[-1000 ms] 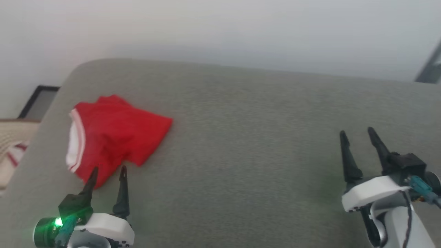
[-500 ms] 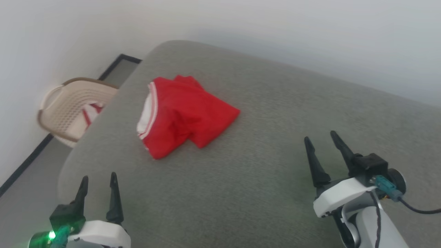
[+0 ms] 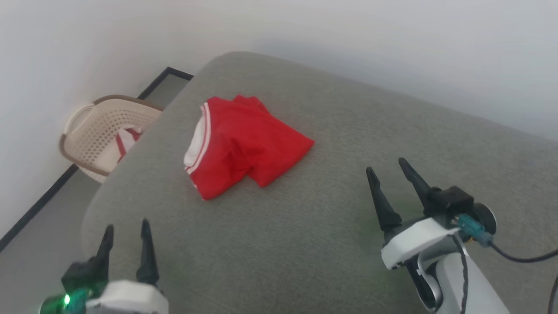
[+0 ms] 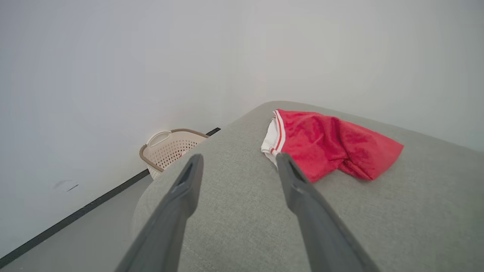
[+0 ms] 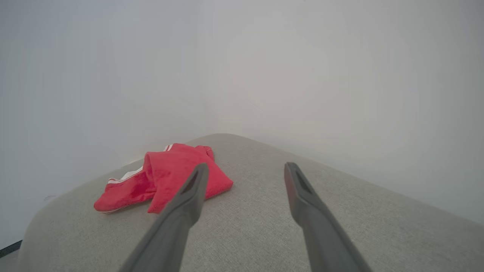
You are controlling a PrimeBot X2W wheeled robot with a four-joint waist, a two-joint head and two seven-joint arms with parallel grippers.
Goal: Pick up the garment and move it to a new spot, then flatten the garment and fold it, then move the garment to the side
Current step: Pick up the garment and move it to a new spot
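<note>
Red garment (image 3: 248, 146) on grey padded surface (image 3: 327, 244)

Bright red cloth with white-and-red striped trim, lying bunched at 11 o'clock in the head view, nothing touching it. At 7 o'clock, left end effector (image 3: 126, 225), fingers spread, empty. At 4 o'clock, right end effector (image 3: 386, 165), fingers spread, empty. Beige perforated basket (image 3: 93, 131) on floor (image 3: 39, 244), 9 o'clock of garment.

A grey upholstered surface (image 3: 305, 226) with a rounded corner stands against a white wall (image 3: 348, 39). Beside its corner, on the grey floor (image 3: 39, 266), sits a beige perforated basket (image 3: 93, 139) holding a white-and-red striped cloth (image 3: 124, 141). A black baseboard strip (image 3: 39, 205) lines the wall.
</note>
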